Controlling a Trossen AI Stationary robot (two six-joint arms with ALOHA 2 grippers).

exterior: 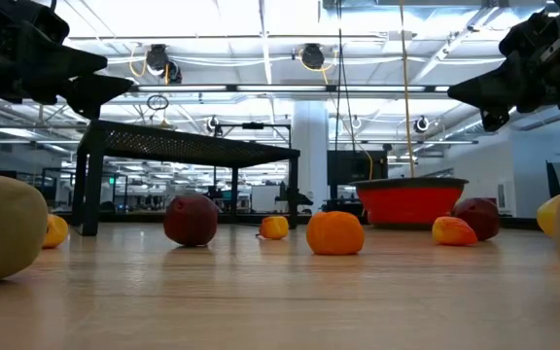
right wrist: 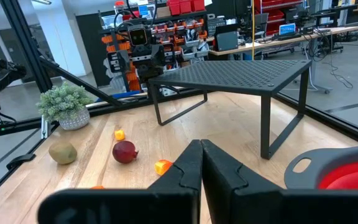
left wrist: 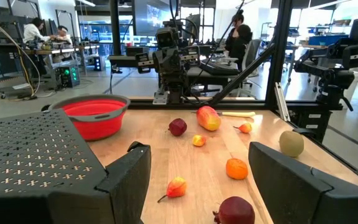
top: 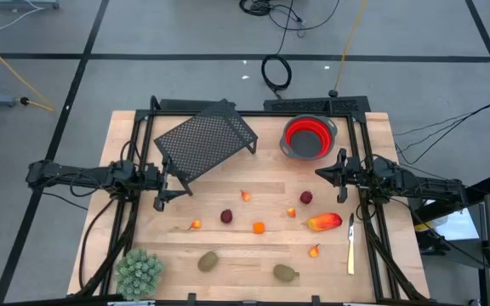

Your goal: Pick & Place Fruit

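the fruit [top: 259, 227] lies scattered over the counter [top: 228, 255], between the two arms and untouched. the left gripper [top: 162, 192] hovers beside the black mesh shelf [top: 205, 138], jaws spread and empty. the right gripper [top: 323, 173] hangs near the red bowl [top: 308, 136], jaws pressed together.

High view: straight down over whole table [top: 228, 246], both arms. Low view: tabletop level, close behind fruit, facing the room. Wrist views face each other across the table; all four share the mesh rack [top: 207, 138] and red bowl [top: 308, 136].
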